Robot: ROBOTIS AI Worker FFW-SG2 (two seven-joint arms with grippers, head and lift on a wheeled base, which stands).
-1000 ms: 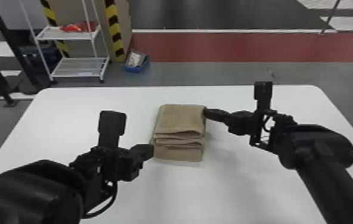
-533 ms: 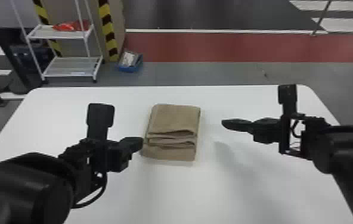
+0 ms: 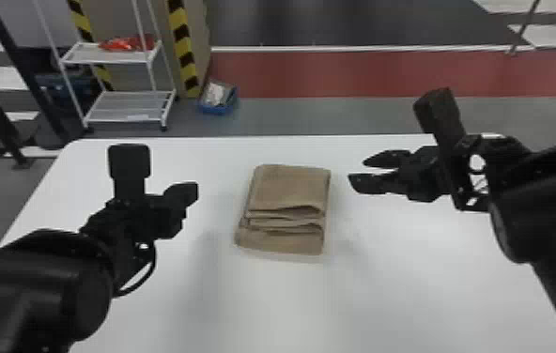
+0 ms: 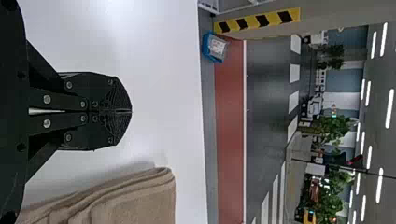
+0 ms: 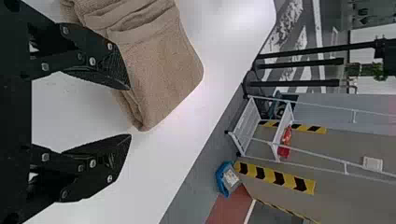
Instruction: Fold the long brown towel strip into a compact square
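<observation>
One brown towel [image 3: 291, 188], folded in layers, on your white surface [image 3: 281, 305]. Your left claw [image 3: 190, 193], pressed together, apart from the towel's left side. Your right claw [image 3: 357, 172], spread, near its right side.

The towel [image 3: 291, 188] lies on the bench [image 3: 267, 305], between the left claw [image 3: 193, 193] and right claw [image 3: 357, 170]; behind the bench, a rack [image 3: 103, 58] stands left of a box [image 3: 218, 109].

Left end effector [image 3: 191, 191] and right one [image 3: 357, 172] now off towel [image 3: 290, 188], latter opened
</observation>
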